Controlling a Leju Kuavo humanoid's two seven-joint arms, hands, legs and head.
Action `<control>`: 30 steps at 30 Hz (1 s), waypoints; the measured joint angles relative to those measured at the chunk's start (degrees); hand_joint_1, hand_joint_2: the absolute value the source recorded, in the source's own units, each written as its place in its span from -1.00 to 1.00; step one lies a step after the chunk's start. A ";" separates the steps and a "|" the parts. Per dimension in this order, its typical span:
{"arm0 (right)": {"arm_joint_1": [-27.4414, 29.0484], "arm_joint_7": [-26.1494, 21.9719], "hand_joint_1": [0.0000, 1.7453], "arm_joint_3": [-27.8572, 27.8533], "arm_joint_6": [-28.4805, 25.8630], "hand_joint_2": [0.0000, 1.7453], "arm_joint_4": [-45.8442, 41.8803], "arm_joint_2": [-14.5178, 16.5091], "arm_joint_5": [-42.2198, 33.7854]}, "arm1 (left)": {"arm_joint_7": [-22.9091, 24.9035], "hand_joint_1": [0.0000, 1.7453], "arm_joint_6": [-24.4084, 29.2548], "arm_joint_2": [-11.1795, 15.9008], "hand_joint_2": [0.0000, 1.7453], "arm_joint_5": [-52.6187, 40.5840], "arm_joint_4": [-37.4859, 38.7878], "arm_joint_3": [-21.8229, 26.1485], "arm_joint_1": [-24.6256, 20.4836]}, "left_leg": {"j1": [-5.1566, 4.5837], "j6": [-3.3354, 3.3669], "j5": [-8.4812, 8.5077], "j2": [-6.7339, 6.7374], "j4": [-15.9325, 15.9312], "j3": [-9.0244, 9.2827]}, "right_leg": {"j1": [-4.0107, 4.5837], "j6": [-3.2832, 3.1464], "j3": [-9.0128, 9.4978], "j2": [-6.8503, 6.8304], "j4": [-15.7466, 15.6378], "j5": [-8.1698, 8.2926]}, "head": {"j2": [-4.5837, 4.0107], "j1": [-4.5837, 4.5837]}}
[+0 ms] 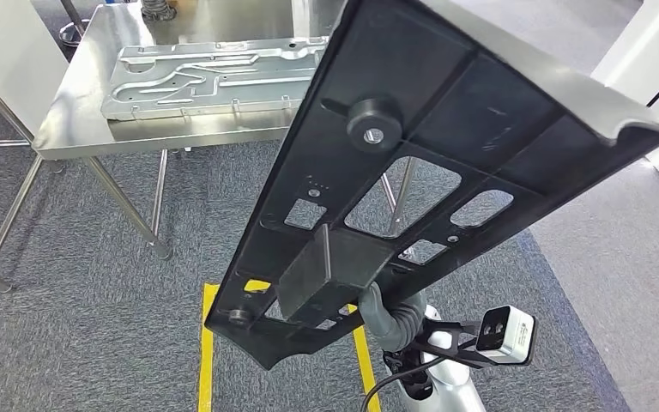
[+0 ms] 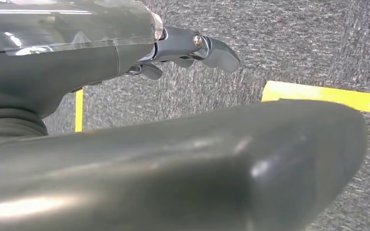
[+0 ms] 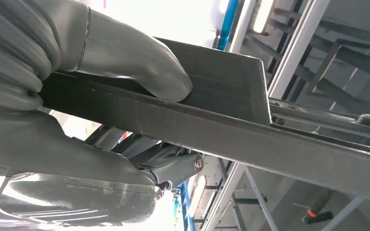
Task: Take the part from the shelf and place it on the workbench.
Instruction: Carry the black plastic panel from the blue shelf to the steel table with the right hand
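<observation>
1. Panel point(image 1: 412, 172), long and black with cut-out windows, is held up tilted in the head view, in front of the steel workbench point(image 1: 69, 129), where a silver pressed plate point(image 1: 214, 77) lies.
2. The right hand point(image 1: 386, 313) grips its lower edge; the right wrist view shows the thumb point(image 3: 139, 62) pressed flat on the panel, with fingers point(image 3: 173, 166) beneath.
3. The left wrist view shows the left hand point(image 2: 192, 48) over grey carpet point(image 2: 294, 43) and yellow floor tape point(image 2: 327, 94), fingers loosely apart, holding nothing.
</observation>
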 joint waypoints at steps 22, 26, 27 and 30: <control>0.45 0.02 1.00 -0.81 0.61 1.00 -0.04 0.79 0.22 | 0.49 -1.00 0.13 0.38 -1.00 0.01 0.00 0.02 0.15 | -0.50 -1.50 -0.32 0.17 0.66 -1.72 | 0.78 -2.63 9.00 0.05 -15.33 6.28 | 0.00 -0.04; 0.38 -0.01 1.00 -0.85 0.83 1.00 -0.07 0.84 0.32 | -0.01 -1.00 -0.14 0.44 -1.00 0.01 0.00 0.02 0.29 | -0.06 -0.16 0.61 0.11 -0.07 -0.11 | 0.70 -1.21 8.04 0.01 -11.35 4.86 | 0.00 -0.03; 0.40 -0.01 1.00 -0.85 0.84 1.00 -0.08 0.85 0.35 | -0.06 -1.00 -0.17 0.42 -1.00 0.01 0.00 0.02 0.22 | 0.00 0.02 0.50 0.12 -0.14 0.13 | 0.54 -0.91 6.36 -0.01 -8.38 3.56 | 0.00 -0.03; 0.65 -0.02 1.00 -0.86 0.73 1.00 -0.06 0.84 0.50 | -0.08 -1.00 -0.17 0.43 -1.00 0.01 0.00 0.02 0.20 | -0.02 0.16 -0.21 0.10 -0.13 0.52 | 0.17 -0.32 -0.33 -0.02 0.79 0.25 | 0.00 -0.04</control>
